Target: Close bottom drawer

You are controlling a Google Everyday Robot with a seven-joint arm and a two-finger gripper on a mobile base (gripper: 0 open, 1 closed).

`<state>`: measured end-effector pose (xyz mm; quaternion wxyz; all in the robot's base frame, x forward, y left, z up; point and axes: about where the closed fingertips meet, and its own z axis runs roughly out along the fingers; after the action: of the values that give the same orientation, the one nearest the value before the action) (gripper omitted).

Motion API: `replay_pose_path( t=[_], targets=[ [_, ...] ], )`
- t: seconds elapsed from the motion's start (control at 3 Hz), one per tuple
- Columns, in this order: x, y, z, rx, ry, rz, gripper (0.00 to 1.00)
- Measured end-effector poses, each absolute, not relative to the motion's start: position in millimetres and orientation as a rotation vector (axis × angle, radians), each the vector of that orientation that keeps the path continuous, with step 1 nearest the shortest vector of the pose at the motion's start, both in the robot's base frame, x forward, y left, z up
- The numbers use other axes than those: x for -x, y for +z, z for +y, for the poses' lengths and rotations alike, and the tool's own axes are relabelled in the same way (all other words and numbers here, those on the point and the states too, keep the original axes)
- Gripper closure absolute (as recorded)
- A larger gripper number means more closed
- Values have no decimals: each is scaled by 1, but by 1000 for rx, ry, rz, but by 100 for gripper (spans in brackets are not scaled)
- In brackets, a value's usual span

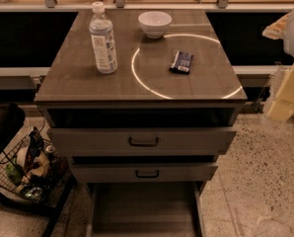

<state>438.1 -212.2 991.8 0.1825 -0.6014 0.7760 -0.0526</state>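
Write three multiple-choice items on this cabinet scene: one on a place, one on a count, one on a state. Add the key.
1. Where on the cabinet top does the water bottle stand?
A. left side
B. right side
C. centre of the front edge

2. How many things rest on the cabinet top?
A. one
B. three
C. five

3. How does the bottom drawer stand?
A. pushed fully shut
B. pulled far out, floor bare
C. pulled out, packed with cans

Key:
1 A: the bottle is left of the white bowl.
2 B: bottle, bowl and dark packet are all that rest there.
3 B: its flat floor shows below the middle drawer, while the tool is at the view's right edge, apart from the cabinet.
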Motion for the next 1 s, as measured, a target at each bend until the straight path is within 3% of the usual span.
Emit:
replay_pose_path(
  t=[1.0],
  targets=[
    [-413, 910, -234, 1575, -107, 2299, 0]
  ],
)
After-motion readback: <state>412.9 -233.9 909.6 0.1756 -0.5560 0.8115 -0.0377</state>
